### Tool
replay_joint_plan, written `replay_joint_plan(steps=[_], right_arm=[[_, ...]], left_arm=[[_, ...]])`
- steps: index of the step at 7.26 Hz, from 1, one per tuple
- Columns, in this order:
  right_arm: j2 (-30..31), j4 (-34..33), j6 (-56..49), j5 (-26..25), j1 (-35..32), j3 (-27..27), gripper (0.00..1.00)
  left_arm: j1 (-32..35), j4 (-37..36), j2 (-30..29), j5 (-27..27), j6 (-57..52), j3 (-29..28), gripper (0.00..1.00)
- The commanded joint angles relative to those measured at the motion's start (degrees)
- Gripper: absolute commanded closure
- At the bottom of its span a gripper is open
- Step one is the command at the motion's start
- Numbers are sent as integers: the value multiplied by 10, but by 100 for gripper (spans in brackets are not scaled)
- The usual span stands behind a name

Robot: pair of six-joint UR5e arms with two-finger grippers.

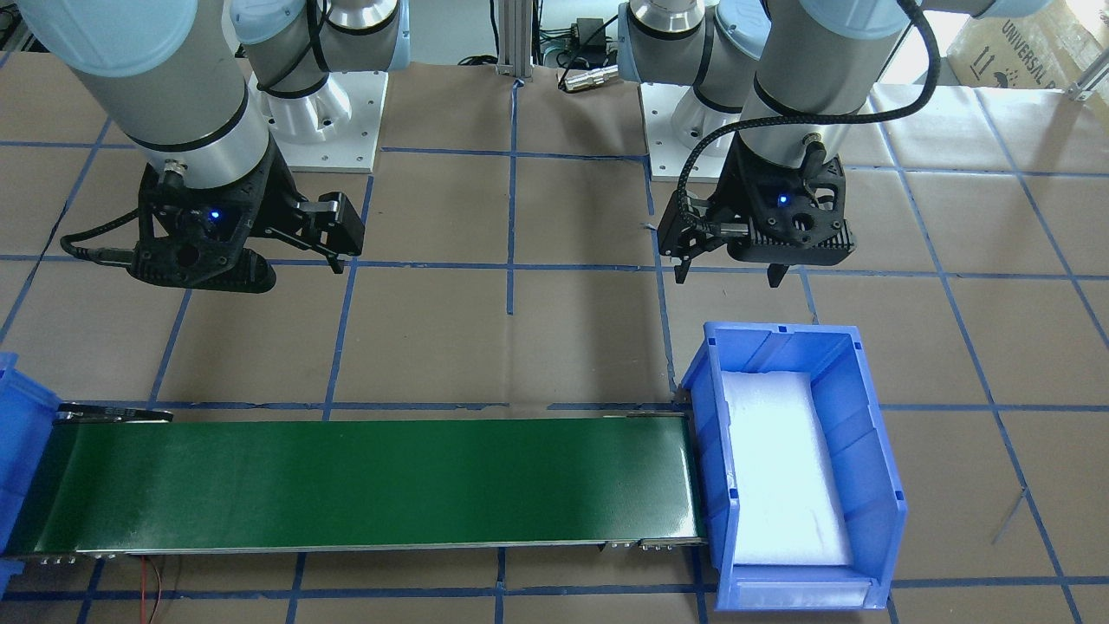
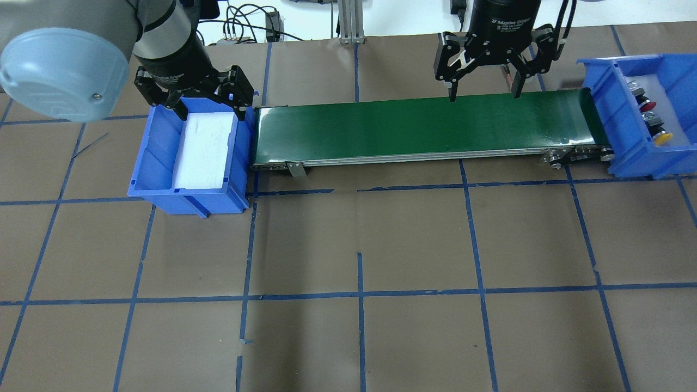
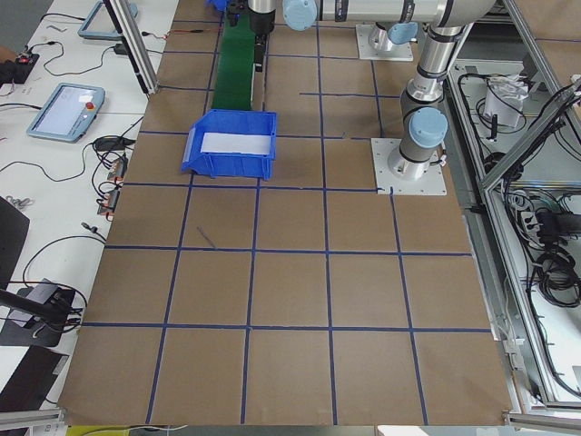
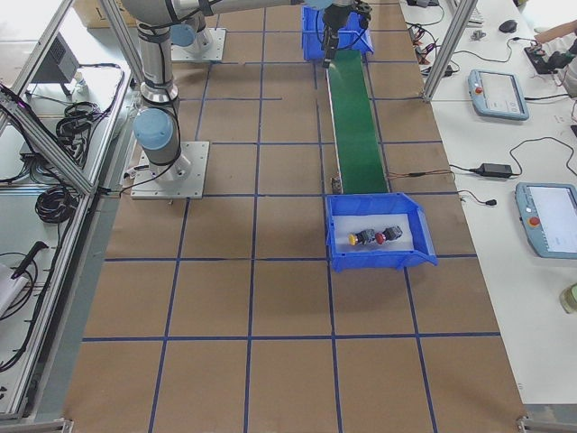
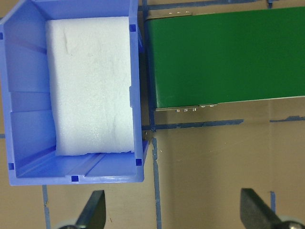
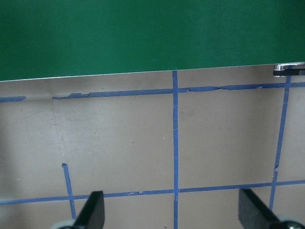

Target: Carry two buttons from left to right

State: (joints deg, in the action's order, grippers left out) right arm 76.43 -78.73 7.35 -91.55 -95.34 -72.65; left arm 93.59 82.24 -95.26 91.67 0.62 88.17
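Observation:
The yellow button (image 2: 662, 140) and the red button (image 2: 647, 105) lie in the blue bin (image 2: 631, 155) at the right end of the green conveyor belt (image 2: 425, 128). They also show in the exterior right view, yellow (image 4: 356, 239) and red (image 4: 383, 237). My left gripper (image 2: 209, 109) is open and empty, hovering by the far rim of the left blue bin (image 2: 185, 193), which holds only white foam (image 2: 204, 144). My right gripper (image 2: 484, 95) is open and empty, above the far edge of the belt, left of the buttons' bin.
The belt (image 1: 372, 481) runs between the two bins. The table is brown paper with a blue tape grid (image 2: 359, 294). The arm bases (image 1: 321, 121) stand behind the belt. The left wrist view shows the foam-lined bin (image 5: 136, 95) and the belt end (image 5: 224, 57).

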Motion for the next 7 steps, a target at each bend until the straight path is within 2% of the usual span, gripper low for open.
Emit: replay_joint_plan(steps=[1, 4, 5, 7], right_arm=[[0, -18, -3, 6, 2, -12, 0], [9, -28, -4, 8, 11, -33, 0], [14, -65, -5, 6, 14, -51, 0], [29, -83, -7, 6, 17, -74, 0]], left_arm=[[-1, 0, 0, 0, 0, 1, 0], [-1, -1, 2, 1, 0, 1, 0], [0, 0, 2, 1, 0, 1, 0], [-1, 0, 2, 0, 0, 1, 0]])
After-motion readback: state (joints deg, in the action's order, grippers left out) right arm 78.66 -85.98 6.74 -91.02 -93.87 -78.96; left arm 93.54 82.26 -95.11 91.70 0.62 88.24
